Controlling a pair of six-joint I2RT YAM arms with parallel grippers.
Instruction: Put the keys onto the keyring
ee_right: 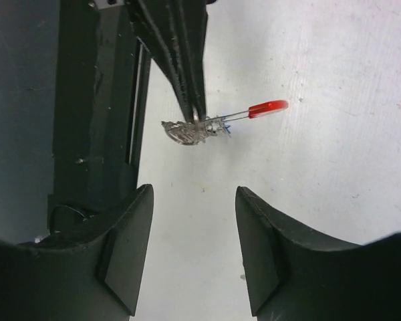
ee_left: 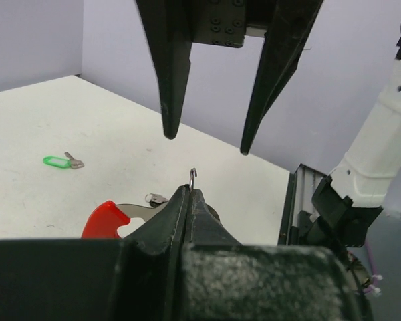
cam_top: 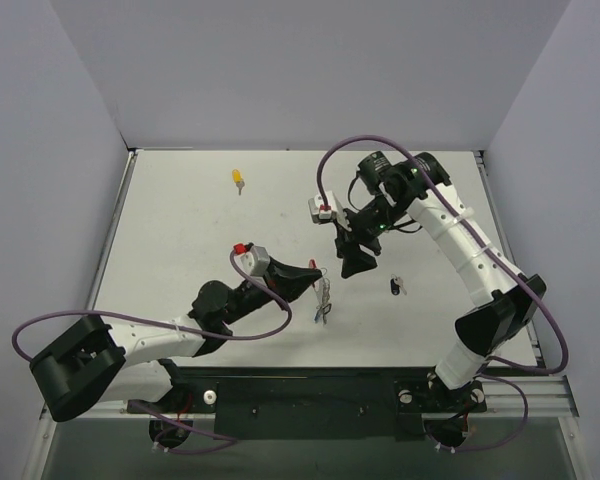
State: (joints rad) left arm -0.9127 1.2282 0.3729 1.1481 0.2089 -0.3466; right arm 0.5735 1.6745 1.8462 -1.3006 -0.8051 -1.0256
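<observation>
Top cam hangs high above the keyring point(cam_top: 323, 297), looking straight-ish down on the whole table point(cam_top: 180, 220). Left wrist cam sits right behind the keyring, low, facing across it. Right wrist cam looks down on it from close above. All three share the keyring.

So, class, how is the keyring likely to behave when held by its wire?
Probably light: the left gripper pinches only the keyring's thin wire. Its red tag sticks out sideways, so likely to swing. Wire may twist in the grip.
</observation>
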